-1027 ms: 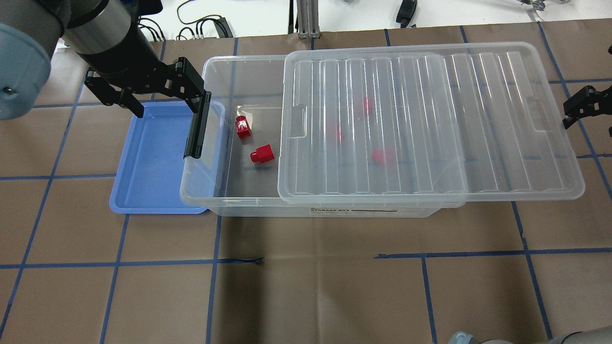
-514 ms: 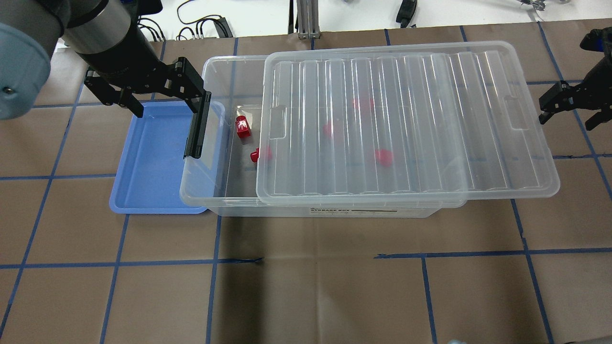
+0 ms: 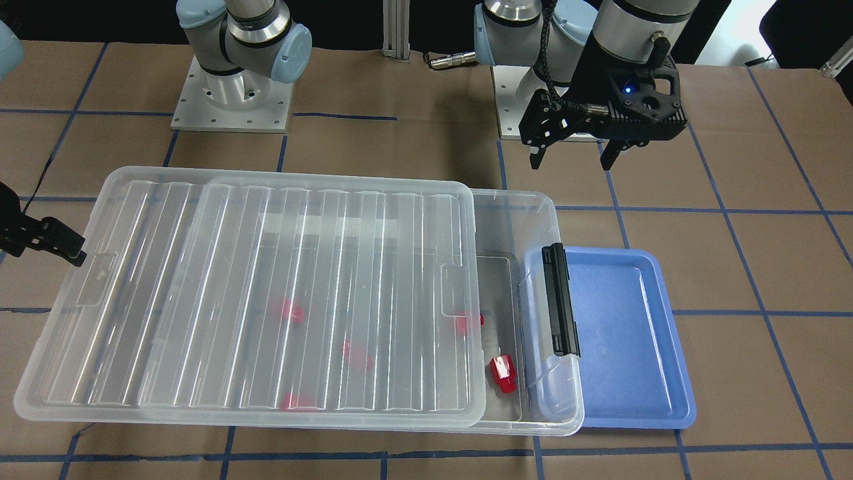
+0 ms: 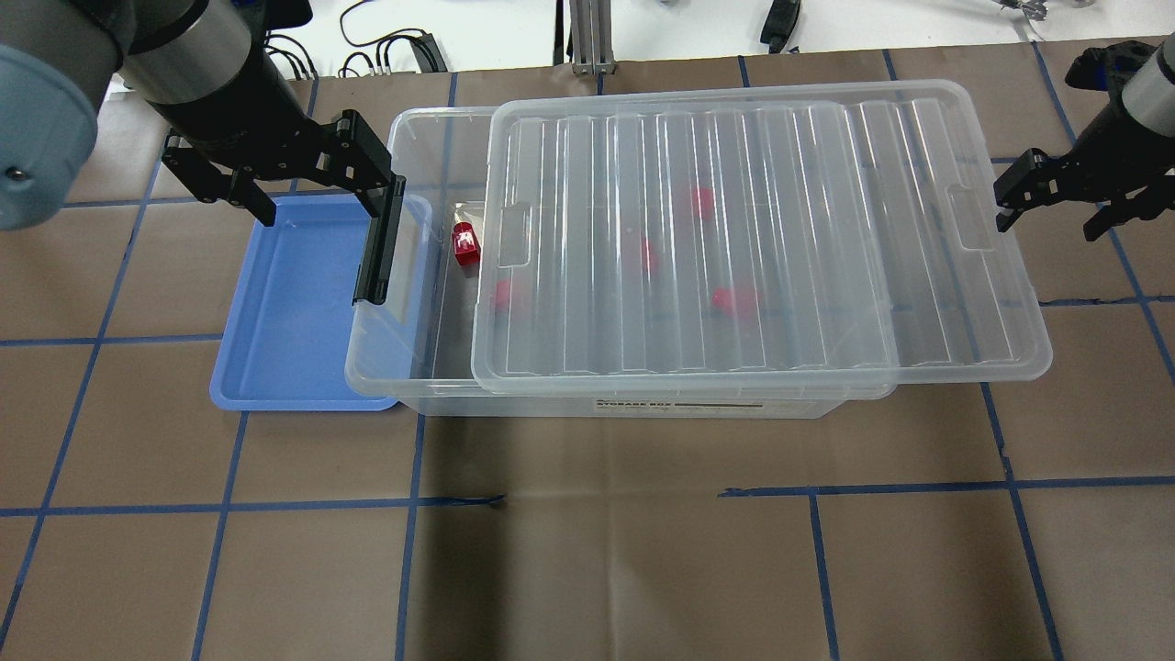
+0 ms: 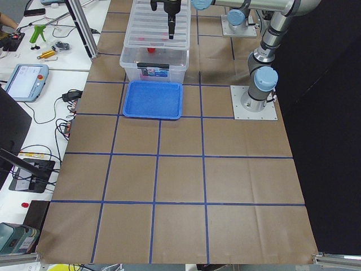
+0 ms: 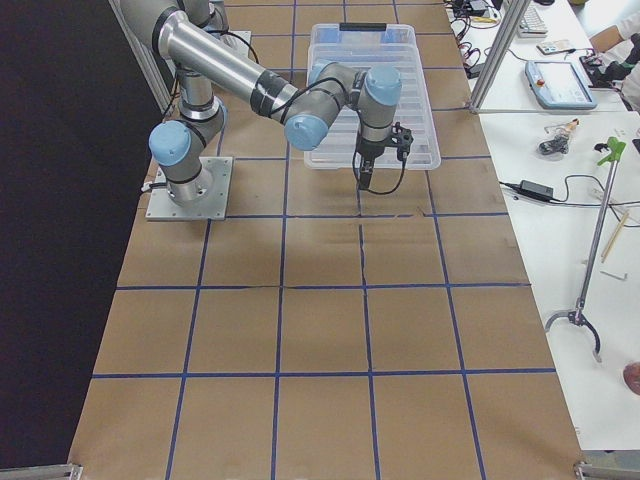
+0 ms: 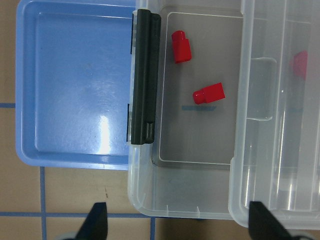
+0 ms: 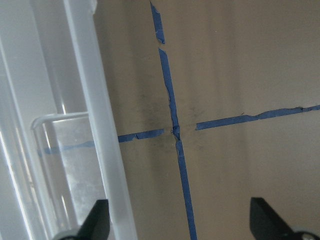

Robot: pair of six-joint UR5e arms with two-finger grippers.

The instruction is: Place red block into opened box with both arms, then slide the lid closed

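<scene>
Altogether: five red blocks in box; one lid, one tray.

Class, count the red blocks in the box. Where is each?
5. One red block lies uncovered near the latch end, one just under the lid's edge, three show blurred through the lid; more could be hidden.

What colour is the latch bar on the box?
The latch bar is black, clearest in the left wrist view.

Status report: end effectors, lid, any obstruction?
Left end effector open above latch end; right end effector open at lid overhang. Lid partly over box, latch end uncovered; red block showing inside, others under lid. Nothing seen on rim ahead.
</scene>
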